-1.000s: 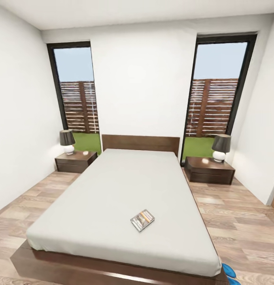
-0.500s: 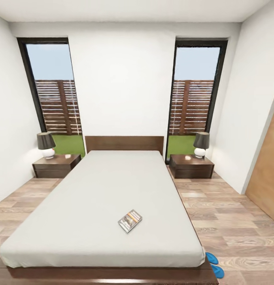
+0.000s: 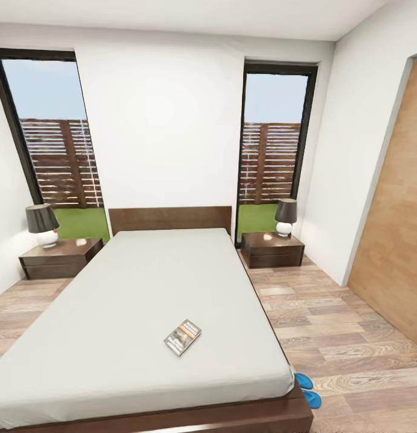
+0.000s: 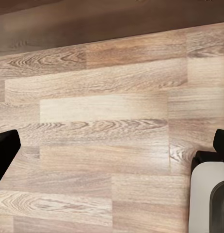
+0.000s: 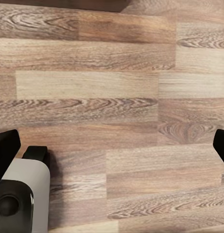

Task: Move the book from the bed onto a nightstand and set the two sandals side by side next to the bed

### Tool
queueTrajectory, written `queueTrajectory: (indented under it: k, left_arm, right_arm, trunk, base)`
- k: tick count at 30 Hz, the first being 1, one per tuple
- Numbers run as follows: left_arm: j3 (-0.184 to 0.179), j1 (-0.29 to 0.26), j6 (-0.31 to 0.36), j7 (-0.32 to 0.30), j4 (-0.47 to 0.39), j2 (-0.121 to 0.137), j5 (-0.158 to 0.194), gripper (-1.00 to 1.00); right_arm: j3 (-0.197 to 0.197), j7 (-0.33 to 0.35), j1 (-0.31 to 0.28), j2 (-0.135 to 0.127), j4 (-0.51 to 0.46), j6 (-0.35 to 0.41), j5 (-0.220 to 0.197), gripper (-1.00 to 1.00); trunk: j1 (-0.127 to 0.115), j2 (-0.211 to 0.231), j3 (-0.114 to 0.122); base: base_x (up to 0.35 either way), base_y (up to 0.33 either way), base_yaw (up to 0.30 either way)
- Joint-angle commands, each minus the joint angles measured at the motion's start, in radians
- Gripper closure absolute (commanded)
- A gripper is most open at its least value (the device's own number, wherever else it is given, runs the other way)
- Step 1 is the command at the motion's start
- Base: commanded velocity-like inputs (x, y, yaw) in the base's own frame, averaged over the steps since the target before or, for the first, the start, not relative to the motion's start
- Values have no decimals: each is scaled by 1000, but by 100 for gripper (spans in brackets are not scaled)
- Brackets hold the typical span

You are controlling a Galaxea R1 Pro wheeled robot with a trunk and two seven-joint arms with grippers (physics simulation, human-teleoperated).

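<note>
In the head view, the book (image 3: 182, 337) is seen lying flat on the light-grey mattress of the bed (image 3: 142, 288), toward the foot end and well apart from both nightstands. The left nightstand (image 3: 61, 257) and the right nightstand (image 3: 272, 249) each carry 1 lamp, and no book is seen on either glossy top, so the first part of the task is judged as not yet done. The 2 sandals (image 3: 307, 390) are seen on the wood floor (image 3: 346, 325) just beside the foot corner of the bed, partly hidden by the frame; whether they lie properly side by side cannot be told from here. In the left wrist view, only the dark tips of the left hand (image 4: 112, 145) are shown at the picture edges, spread wide over bare planks, with nothing held between them. In the right wrist view, the right hand (image 5: 112, 145) is likewise spread over the floor and holds nothing. Both steps are therefore judged as still to be done.
</note>
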Motion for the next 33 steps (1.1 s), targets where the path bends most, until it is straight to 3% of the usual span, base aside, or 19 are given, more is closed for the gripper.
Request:
queueTrajectory:
  k: [1, 33]
  left_arm:
    - [-9, 0, -2, 4, 0, 0, 5, -100]
    - [-7, -1, -2, 5, 0, -5, 2, -100]
  right_arm:
    - [8, 3, -1, 0, -1, 3, -10, -100]
    - [9, 3, -1, 1, -2, 3, -10, -100]
  trunk:
    - [0, -2, -2]
    - [0, -2, -2]
  base:
    - [0, 0, -71]
    - [60, 0, -13]
